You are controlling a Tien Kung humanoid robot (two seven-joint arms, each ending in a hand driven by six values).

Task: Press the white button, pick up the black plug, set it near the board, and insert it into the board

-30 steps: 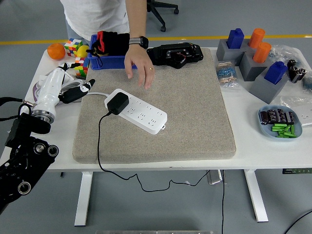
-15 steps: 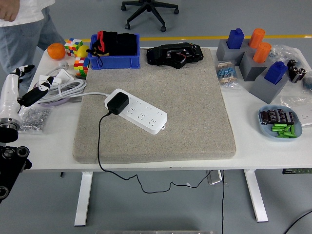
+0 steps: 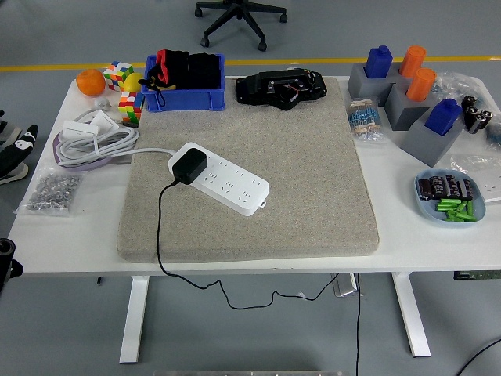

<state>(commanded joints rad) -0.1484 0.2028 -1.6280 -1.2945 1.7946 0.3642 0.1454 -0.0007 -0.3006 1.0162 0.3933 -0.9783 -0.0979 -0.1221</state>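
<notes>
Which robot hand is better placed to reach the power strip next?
Left, probably. Only the left robot hand shows, at the picture's left edge. The white power strip, black plug already seated in it, lies left of centre.

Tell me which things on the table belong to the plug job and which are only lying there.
For the job:
black plug, seated in the board
white power board

Lying about:
blue bin
orange
colour cubes
coiled white cable
bag of screws
blue dish

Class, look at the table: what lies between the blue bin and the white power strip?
In the head view, only bare grey mat lies between the blue bin and the white power strip; nothing rests on that stretch.
</notes>
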